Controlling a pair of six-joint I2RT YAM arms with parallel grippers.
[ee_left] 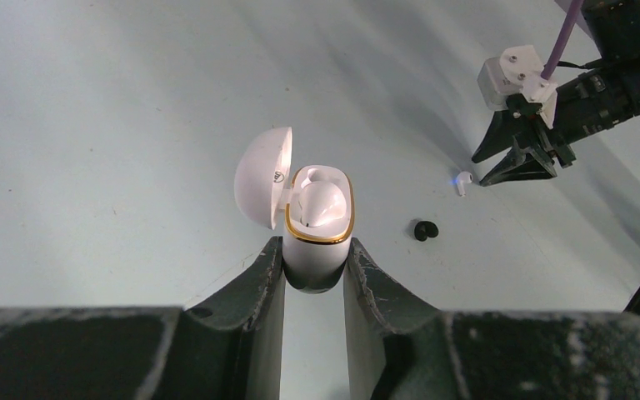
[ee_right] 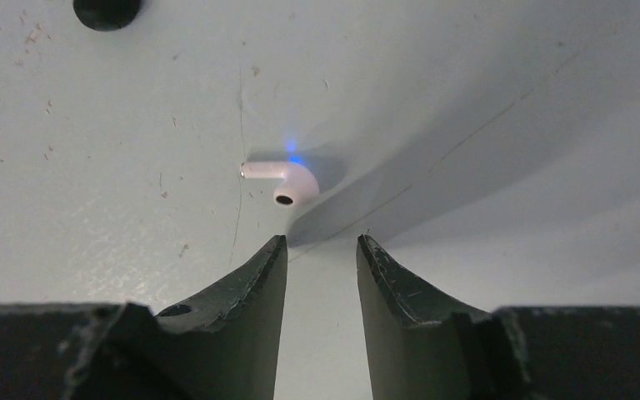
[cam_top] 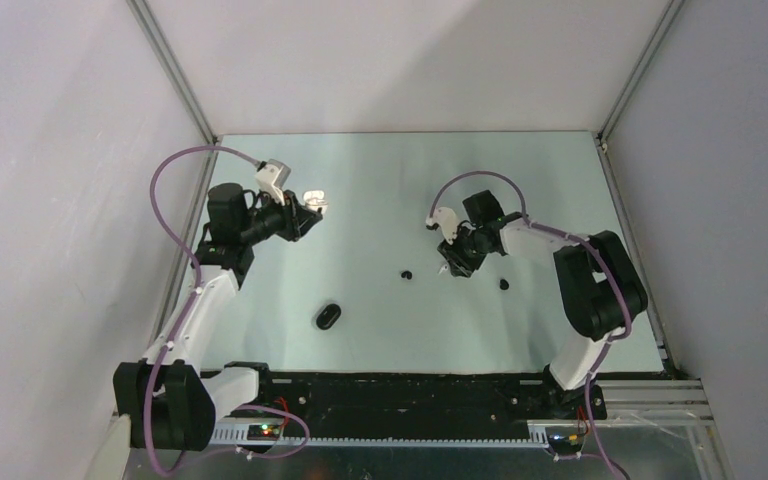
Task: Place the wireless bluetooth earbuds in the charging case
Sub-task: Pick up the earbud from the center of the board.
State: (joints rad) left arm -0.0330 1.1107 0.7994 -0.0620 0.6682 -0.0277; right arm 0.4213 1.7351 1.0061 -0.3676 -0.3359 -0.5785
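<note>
My left gripper (ee_left: 315,254) is shut on the base of an open white charging case (ee_left: 320,250) with a gold rim, held above the table at the back left (cam_top: 312,205). Its lid (ee_left: 262,177) stands open toward the back. One white earbud (ee_left: 321,206) sits inside. A second white earbud (ee_right: 287,181) with a blue light lies on the table just beyond the fingertips of my right gripper (ee_right: 321,242), which is open and empty. It also shows in the left wrist view (ee_left: 463,181). My right gripper (cam_top: 448,262) hovers at the middle right.
A black earbud (cam_top: 406,273) lies left of the right gripper and another black earbud (cam_top: 504,284) lies to its right. A closed black case (cam_top: 328,316) lies nearer the front, left of centre. Grey walls enclose the table on three sides.
</note>
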